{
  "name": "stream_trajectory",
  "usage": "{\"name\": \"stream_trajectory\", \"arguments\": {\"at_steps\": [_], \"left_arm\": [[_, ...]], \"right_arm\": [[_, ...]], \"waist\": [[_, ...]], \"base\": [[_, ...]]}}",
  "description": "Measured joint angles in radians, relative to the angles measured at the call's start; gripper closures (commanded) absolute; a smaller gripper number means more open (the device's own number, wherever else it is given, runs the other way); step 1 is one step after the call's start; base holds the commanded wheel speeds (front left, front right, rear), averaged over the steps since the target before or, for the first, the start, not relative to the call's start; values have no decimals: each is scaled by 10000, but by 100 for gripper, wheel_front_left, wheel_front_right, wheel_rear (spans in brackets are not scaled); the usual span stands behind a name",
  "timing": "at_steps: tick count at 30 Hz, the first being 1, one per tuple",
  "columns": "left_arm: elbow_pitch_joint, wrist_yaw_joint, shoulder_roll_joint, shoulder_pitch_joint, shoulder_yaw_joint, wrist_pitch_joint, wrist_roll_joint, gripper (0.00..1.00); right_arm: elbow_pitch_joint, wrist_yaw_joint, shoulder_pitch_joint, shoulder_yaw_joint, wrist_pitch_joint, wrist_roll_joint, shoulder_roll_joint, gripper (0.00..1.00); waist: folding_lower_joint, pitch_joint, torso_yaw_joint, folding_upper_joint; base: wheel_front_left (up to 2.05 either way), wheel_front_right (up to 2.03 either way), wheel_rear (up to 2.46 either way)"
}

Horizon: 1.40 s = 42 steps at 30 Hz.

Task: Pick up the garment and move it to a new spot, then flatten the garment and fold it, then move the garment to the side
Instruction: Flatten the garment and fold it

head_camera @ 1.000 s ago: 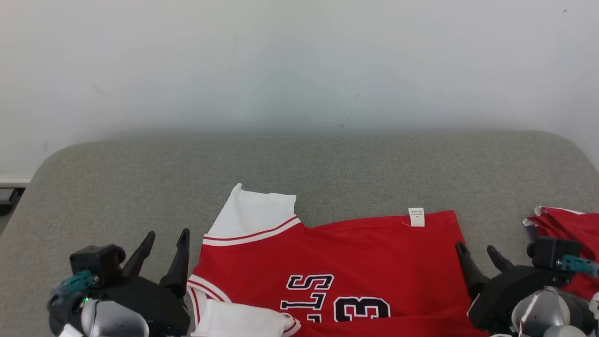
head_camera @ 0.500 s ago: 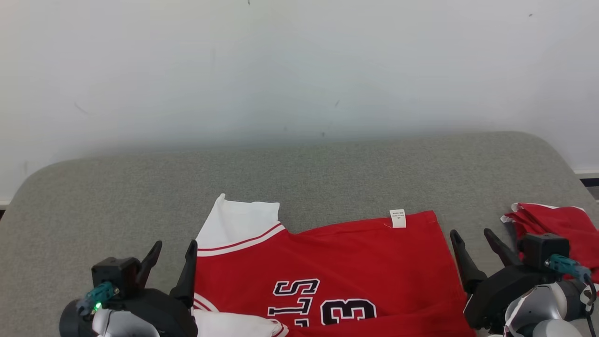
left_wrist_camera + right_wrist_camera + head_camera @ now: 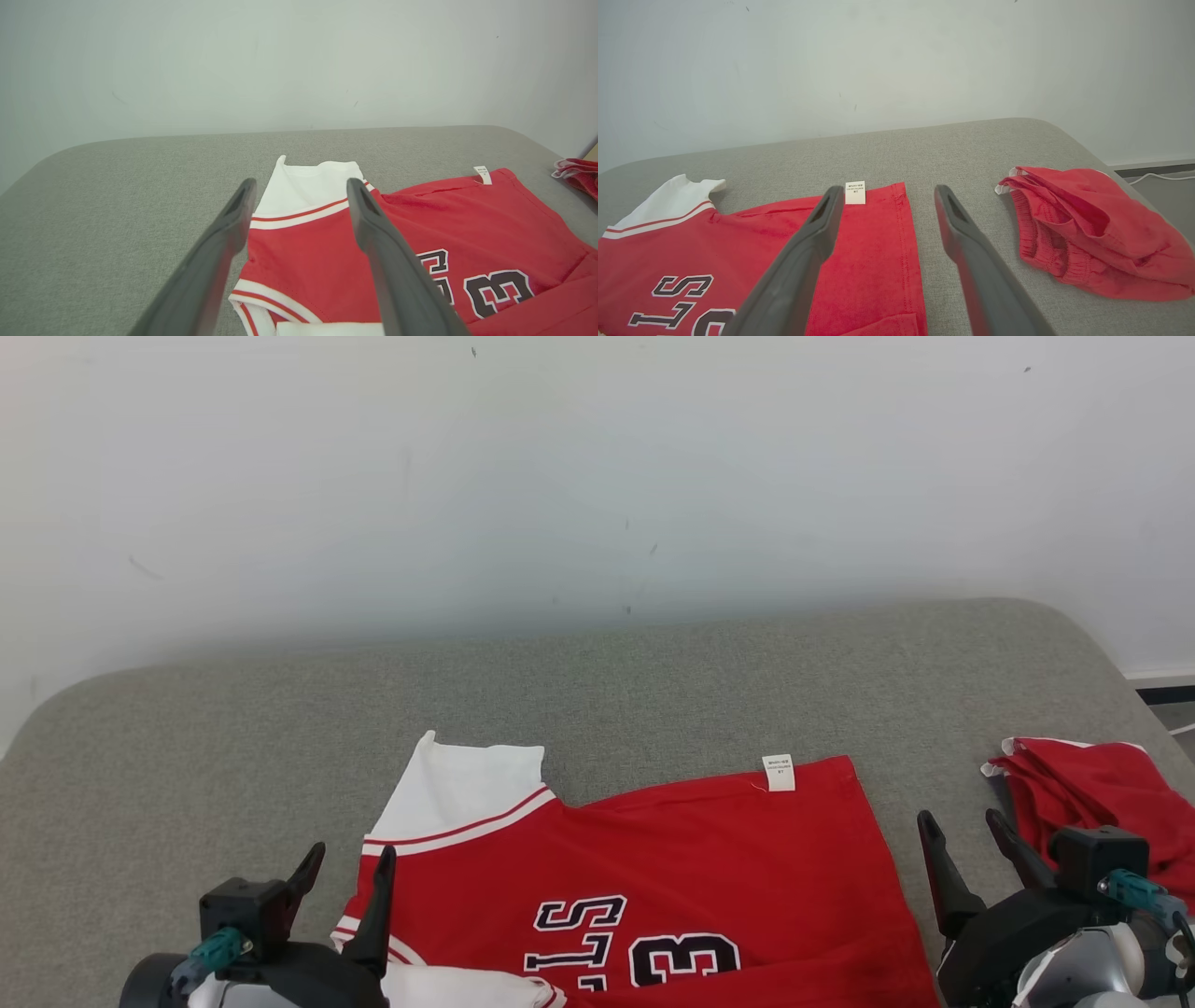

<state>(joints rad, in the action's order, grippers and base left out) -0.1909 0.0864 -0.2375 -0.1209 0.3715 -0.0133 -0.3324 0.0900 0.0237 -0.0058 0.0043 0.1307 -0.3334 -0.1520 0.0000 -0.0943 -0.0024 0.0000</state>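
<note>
One red jersey (image 3: 700,859), lying between left hand (image 3: 353,851) and right hand (image 3: 958,817)

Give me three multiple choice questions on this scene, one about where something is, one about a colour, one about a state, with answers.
1. Where does the crumpled red garment lie relative to the jersey?
A) on top of it
B) to the robot's right of it, apart
C) to the robot's left of it

2. What colour is the jersey's far sleeve, past its stripes?
A) black
B) grey
C) white

3. How do the left gripper and right gripper stand?
A) both open, holding nothing
B) both shut on the jersey
C) left shut, right open

Answers:
1 B: the grey surface shows between the two in the head view.
2 C: the sleeve is plain white beyond the red stripe.
3 A: each wrist view shows its jaws spread, gripping nothing.
</note>
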Motion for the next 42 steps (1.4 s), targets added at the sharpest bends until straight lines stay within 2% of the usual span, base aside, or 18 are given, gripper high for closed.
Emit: {"name": "stream_trajectory", "arguments": {"at_steps": [15,19,25,32,42], "left_arm": [[-445,17,65,-8,-31,240,140,0],[-502,29,242,-20,-90,107,-38,0],[-1204,88,673,-745,-27,-917,-286,0],[-2328,98,1122,-2822,-56,-2075,-527,0],[-4240,113,1267,-5031,-6,-3810,-522,0]], "right_arm": [[456,130,-4,-25,-253,13,184,0],[679,201,-32,92,17,-2,272,0],[1421,201,-1136,518,1116,-86,353,0],[2677,-56,-3039,955,2685,-167,332,0],[4698,42,-5369,1185,4986,-410,405,0]], "waist": [[0,-4,38,0],[0,69,49,0],[0,296,41,0],[1,673,12,1],[1,1389,-91,1]], "base": [[0,0,0],[0,0,0],[0,0,0],[0,0,0],[0,0,0]]}}
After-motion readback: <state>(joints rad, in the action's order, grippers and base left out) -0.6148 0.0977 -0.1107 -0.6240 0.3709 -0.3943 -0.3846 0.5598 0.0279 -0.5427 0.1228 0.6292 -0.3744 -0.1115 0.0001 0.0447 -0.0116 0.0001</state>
